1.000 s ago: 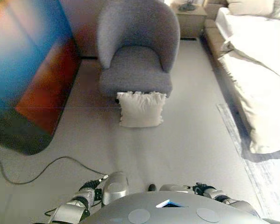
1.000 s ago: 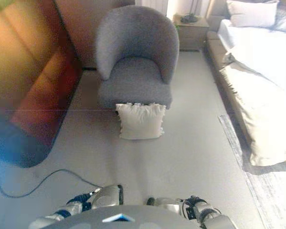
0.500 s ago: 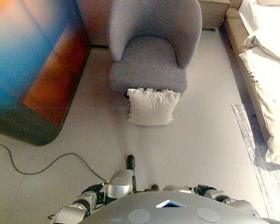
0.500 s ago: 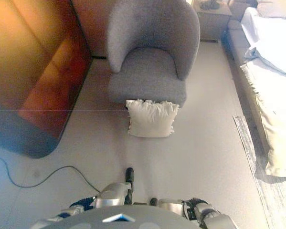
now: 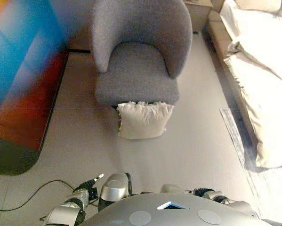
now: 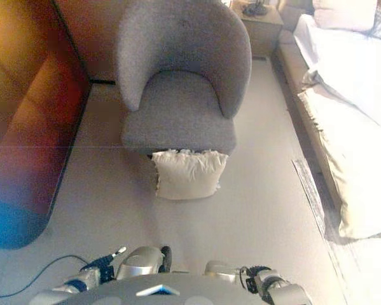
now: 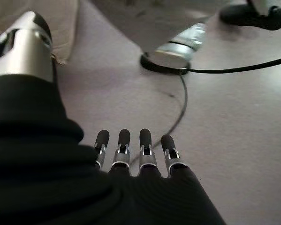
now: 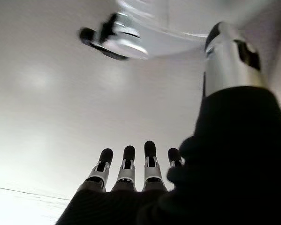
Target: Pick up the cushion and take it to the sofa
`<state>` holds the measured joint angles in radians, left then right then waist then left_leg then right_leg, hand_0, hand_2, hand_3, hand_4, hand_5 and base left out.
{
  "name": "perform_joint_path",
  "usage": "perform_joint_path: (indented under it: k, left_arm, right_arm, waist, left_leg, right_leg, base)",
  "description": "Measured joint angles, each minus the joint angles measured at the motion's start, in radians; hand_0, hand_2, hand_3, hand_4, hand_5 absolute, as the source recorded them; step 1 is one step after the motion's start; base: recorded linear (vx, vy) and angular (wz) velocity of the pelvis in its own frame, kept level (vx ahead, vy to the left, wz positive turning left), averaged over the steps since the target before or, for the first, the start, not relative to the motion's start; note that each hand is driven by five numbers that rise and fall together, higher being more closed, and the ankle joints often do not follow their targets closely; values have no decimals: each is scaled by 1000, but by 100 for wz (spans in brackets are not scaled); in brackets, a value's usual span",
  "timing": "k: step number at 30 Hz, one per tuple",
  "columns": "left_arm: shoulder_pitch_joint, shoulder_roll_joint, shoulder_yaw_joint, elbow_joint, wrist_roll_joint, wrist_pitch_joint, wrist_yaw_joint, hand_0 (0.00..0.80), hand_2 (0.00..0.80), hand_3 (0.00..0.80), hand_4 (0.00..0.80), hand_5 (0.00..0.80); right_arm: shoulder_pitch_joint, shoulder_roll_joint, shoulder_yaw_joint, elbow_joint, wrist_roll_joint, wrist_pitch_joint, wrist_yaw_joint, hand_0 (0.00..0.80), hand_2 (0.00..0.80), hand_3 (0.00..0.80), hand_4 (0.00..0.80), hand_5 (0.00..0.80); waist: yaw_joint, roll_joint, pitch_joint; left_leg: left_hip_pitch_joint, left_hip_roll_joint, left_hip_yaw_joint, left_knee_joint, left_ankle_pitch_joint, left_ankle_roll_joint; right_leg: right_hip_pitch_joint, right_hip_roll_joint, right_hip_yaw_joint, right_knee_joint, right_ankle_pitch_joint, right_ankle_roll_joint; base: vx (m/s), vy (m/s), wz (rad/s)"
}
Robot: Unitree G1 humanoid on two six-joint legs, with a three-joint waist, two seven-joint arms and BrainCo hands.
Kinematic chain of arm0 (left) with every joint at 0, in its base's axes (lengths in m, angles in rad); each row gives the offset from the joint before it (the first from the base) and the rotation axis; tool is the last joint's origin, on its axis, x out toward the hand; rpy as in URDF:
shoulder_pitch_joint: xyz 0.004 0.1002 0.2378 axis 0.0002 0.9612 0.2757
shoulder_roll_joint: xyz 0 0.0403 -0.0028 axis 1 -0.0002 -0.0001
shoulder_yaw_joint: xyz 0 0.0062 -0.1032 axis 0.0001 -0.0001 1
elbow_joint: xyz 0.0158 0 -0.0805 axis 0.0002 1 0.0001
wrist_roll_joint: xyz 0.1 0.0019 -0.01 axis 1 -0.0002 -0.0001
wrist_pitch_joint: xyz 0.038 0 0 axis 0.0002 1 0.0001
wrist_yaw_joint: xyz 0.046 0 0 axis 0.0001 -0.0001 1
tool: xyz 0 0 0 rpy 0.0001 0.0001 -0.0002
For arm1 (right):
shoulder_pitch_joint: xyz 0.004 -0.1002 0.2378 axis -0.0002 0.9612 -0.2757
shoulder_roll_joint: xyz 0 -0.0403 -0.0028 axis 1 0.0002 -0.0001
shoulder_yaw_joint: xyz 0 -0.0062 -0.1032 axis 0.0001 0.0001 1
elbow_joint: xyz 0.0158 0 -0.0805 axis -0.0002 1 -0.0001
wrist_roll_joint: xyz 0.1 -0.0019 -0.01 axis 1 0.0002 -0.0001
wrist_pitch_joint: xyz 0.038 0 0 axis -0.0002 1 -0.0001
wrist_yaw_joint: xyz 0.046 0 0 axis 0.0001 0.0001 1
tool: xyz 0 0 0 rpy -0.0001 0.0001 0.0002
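Note:
A cream cushion with a frilled edge stands on the floor, leaning against the front of a grey armchair. A long pale bed under a white cover runs along the right side. My left hand hangs low over the floor with straight fingers and holds nothing. My right hand also hangs low, fingers straight and empty. Both hands are well short of the cushion, which lies ahead of me.
A large coloured panel stands at the left. A small side table is at the back beside the bed. A pale rug edge lies before the bed. Bare floor runs between me and the cushion.
The whole view has shifted as the camera moved; the armchair and cushion now show a little nearer. The cushion still leans on the armchair. Both hands stay low.

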<state>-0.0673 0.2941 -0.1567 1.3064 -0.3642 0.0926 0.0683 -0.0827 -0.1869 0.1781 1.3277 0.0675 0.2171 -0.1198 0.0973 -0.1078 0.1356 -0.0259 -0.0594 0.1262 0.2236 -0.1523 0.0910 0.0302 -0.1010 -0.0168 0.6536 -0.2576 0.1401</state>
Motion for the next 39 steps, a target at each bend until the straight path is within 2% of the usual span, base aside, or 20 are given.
perform_joint_path:
  k: [2,4,5,6,9,11,12,14,16,19,22,24,26,27,29,31,33,35,36,39]
  left_arm:
    - [-9,-14,-8,0,-2,9,4,0,0,0,0,0]
    - [-21,-37,-15,0,-3,22,6,0,0,0,0,0]
    - [-14,-41,-15,3,-3,32,9,0,0,0,0,0]
    - [-25,-44,-21,5,-2,41,10,0,0,0,0,0]
    - [-17,-59,-18,31,-2,57,11,0,0,0,0,0]
    - [-6,-46,-18,39,-4,59,13,0,0,0,0,0]
    - [-1,-54,-19,43,-5,59,15,0,0,0,0,0]
    - [3,-90,-18,42,-7,57,15,0,0,0,0,0]
    - [8,-115,-6,43,-16,41,20,0,0,0,0,0]
    - [20,-115,33,47,-21,21,29,0,0,0,0,0]
    - [21,-104,32,42,0,-24,12,0,0,0,0,0]
    - [7,-90,25,20,6,-46,14,0,0,0,0,0]
    - [4,-73,15,-8,-3,-49,24,0,0,0,0,0]
    - [1,-72,8,-9,-3,-46,28,0,0,0,0,0]
    - [2,-77,-4,-16,-2,-36,26,0,0,0,0,0]
    - [13,-80,-14,-12,-5,-24,25,0,0,0,0,0]
    - [29,-83,-12,-10,-12,-16,25,0,0,0,0,0]
    - [49,-95,-9,-11,-11,-8,30,0,0,0,0,0]
    - [60,-104,-9,-10,-11,-6,36,0,0,0,0,0]
    - [56,-62,-8,-18,-12,-4,56,0,0,0,0,0]
  right_arm:
    - [-9,-11,6,-34,38,-30,-11,0,0,0,0,0]
    - [-4,-23,32,-38,52,-44,-15,0,0,0,0,0]
    - [-3,-22,35,-44,68,-52,-14,0,0,0,0,0]
    - [20,-20,28,-52,93,-61,-17,0,0,0,0,0]
    - [61,-23,26,-44,131,-73,-14,0,0,0,0,0]
    - [86,-14,-8,-19,147,-75,-10,0,0,0,0,0]
    - [101,-20,-27,-17,150,-76,-10,0,0,0,0,0]
    - [123,-41,-48,-16,147,-81,-23,0,0,0,0,0]
    - [111,-53,-48,-19,114,-84,-33,0,0,0,0,0]
    - [68,-73,-46,-56,46,-79,-36,0,0,0,0,0]
    - [55,-75,-26,-92,32,-74,-17,0,0,0,0,0]
    - [45,-75,-2,-82,32,-58,-11,0,0,0,0,0]
    - [45,-75,27,-50,32,-47,-3,0,0,0,0,0]
    - [47,-80,31,-40,32,-42,2,0,0,0,0,0]
    - [51,-89,31,-28,33,-35,4,0,0,0,0,0]
    - [61,-81,30,-28,36,-34,8,0,0,0,0,0]
    - [70,-78,29,-24,44,-33,8,0,0,0,0,0]
    - [70,-86,25,-24,46,-33,1,0,0,0,0,0]
    - [71,-94,25,-23,55,-33,-4,0,0,0,0,0]
    - [74,-52,15,-24,66,-36,-13,0,0,0,0,0]
  waist:
    - [-4,42,-14]
    - [-37,77,-15]
    - [-51,74,-21]
    - [-82,75,-20]
    - [-119,61,-27]
    - [-137,37,-43]
    - [-152,55,-44]
    - [-166,114,-46]
    - [-158,134,-43]
    - [-162,137,-41]
    - [-144,106,-55]
    - [-121,84,-44]
    - [-92,51,-41]
    - [-90,45,-37]
    - [-92,73,-28]
    - [-100,91,-17]
    - [-102,102,-13]
    - [-102,122,-17]
    - [-105,141,-27]
    - [-106,85,-37]
  left_leg:
    - [40,34,15,-72,26,-16]
    - [88,53,9,-142,30,-20]
    - [101,54,10,-161,48,-38]
    - [124,57,1,-170,31,-39]
    - [178,61,-32,-222,24,-66]
    - [226,67,-74,-233,-2,-117]
    - [249,98,-108,-233,-20,-143]
    - [279,166,-163,-231,-30,-157]
    - [289,202,-169,-182,-31,-167]
    - [287,232,-187,-102,-15,-181]
    - [176,235,-187,93,6,-217]
    - [30,231,-180,343,69,-239]
    - [-39,208,-129,332,44,-219]
    - [-36,195,-82,226,50,-210]
    - [-42,202,2,5,84,-182]
    - [-41,203,2,-156,153,-197]
    - [-48,205,-35,-224,214,-196]
    - [-5,212,-45,-258,232,-174]
    - [7,214,-43,-265,285,-200]
    - [50,151,-10,-301,270,-175]
  right_leg:
    - [-92,-4,-74,-57,-23,-10]
    - [-170,-4,-92,-200,-8,-12]
    - [-196,-6,-95,-279,23,-20]
    - [-234,-24,-89,-338,79,-27]
    - [-271,-49,-31,-547,222,2]
    - [-261,-75,4,-626,297,-4]
    - [-240,-45,2,-609,351,-15]
    - [-190,30,2,-604,365,-34]
    - [-163,56,-21,-596,374,-103]
    - [-141,78,-42,-550,315,-128]
    - [-124,82,-64,-565,294,-150]
    - [-70,82,-83,-628,306,-179]
    - [-19,54,-89,-687,312,-187]
    - [4,35,-114,-714,314,-188]
    - [44,26,-209,-750,317,-174]
    - [65,32,-249,-750,299,-159]
    - [92,35,-253,-749,283,-143]
    - [111,35,-231,-743,269,-110]
    - [122,37,-217,-737,259,-89]
    - [126,-30,-188,-728,248,-45]
  base:
    - [341,-43,-37]
    - [373,-87,-15]
    - [452,-135,21]
    - [535,-166,27]
    - [526,-190,42]
    - [448,-199,43]
    - [501,-259,71]
    - [550,-341,57]
    - [652,-404,20]
    - [448,-316,8]
    - [324,-317,21]
    - [285,-114,36]
    - [315,34,23]
    - [265,102,23]
    - [248,128,23]
    - [242,128,24]
    - [258,180,11]
    - [234,201,-26]
    - [204,137,-36]
    - [196,95,-20]
